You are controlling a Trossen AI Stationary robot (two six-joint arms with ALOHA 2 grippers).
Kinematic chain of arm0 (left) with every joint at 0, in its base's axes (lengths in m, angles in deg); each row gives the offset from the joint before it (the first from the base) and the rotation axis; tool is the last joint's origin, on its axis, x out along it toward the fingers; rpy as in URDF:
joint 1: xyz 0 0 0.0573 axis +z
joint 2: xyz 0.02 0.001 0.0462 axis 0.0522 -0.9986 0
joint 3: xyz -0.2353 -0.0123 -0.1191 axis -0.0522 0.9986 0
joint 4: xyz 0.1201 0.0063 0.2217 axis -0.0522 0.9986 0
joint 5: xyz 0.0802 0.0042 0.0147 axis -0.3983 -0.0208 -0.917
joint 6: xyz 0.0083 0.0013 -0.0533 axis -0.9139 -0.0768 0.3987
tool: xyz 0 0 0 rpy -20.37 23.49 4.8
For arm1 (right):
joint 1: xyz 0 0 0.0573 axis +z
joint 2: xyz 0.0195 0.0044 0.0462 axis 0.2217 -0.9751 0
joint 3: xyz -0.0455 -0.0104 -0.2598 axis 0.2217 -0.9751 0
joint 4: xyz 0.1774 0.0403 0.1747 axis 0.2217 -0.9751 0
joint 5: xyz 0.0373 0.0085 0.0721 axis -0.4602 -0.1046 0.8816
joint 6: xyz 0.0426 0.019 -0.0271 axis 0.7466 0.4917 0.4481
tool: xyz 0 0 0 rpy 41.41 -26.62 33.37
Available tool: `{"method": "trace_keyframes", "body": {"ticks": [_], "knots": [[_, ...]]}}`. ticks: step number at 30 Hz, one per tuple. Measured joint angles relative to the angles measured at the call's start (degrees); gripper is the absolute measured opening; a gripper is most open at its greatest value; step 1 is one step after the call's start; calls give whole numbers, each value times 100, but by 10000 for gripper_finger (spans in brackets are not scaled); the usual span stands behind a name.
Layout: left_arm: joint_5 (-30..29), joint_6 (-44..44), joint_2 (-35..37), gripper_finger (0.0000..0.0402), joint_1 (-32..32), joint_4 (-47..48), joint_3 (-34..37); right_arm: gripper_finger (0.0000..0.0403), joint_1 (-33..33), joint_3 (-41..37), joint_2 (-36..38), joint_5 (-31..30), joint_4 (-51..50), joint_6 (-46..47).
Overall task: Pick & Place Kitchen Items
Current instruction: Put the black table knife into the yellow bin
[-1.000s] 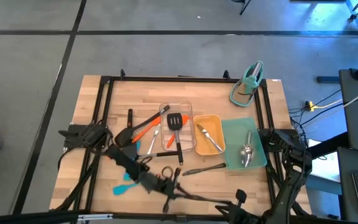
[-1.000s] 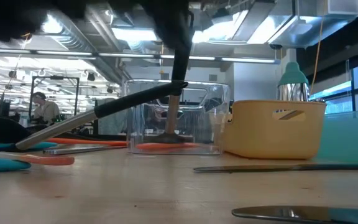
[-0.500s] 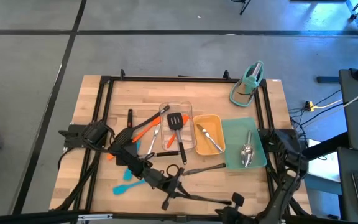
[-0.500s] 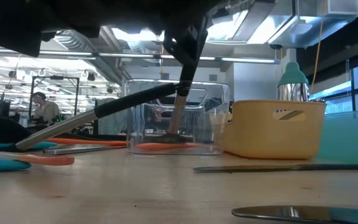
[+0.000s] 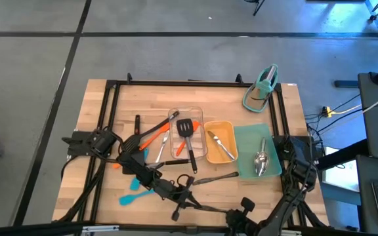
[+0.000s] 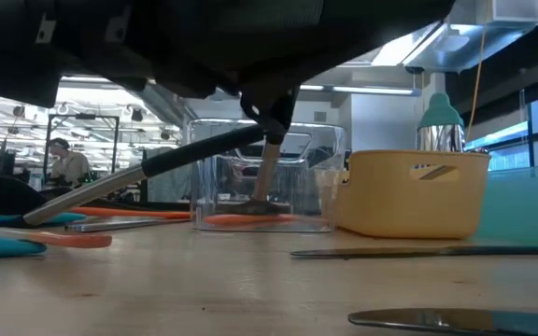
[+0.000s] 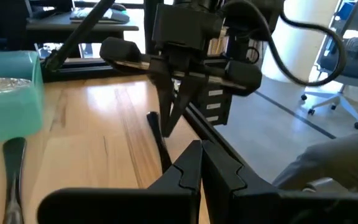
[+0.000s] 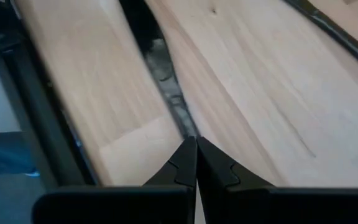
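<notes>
A black utensil handle [image 5: 179, 208] lies near the table's front edge; the left wrist view shows it as a dark bar [image 7: 157, 140]. My right gripper [image 7: 168, 121] is shut and slants steeply down at it, the tips [image 8: 196, 144] at a dark strip [image 8: 166, 87] on the wood. My left gripper [image 7: 201, 158] is shut, nearly level just left of it [image 5: 188, 187], holding nothing. A black slotted turner [image 5: 186, 128] leans in the clear tray [image 5: 176, 115]. A steel spoon [image 5: 260, 162] lies on the teal tray [image 5: 271, 141]. My right gripper's shut tips [image 8: 196, 144] come from above, slanting down, right at the black handle [image 8: 182, 118] on the table. Whether they touch it, I cannot tell. My left gripper touches nothing.
The yellow tray [image 5: 220, 124] holds a steel utensil. An orange spatula [image 5: 151, 137] and a black turner [image 5: 131, 143] lie left of the clear tray, a blue spatula [image 5: 133, 196] at front left, a dark utensil [image 5: 215, 177] mid-front. A teal stand [image 5: 261, 88] is at back right.
My right gripper has sunk toward the table near the front edge and tipped more steeply downward, staying shut. In the low view the dark arm now fills the top of the picture. The slotted turner in the clear tray has shifted a little; the other utensils on the table have not moved.
</notes>
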Motion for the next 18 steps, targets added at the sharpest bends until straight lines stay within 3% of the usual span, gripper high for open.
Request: {"method": "trace_keyframes", "body": {"ticks": [18], "knots": [[-110,92,0,2,-53,85,0,5,-253,2,0,455,269,-296]]}}
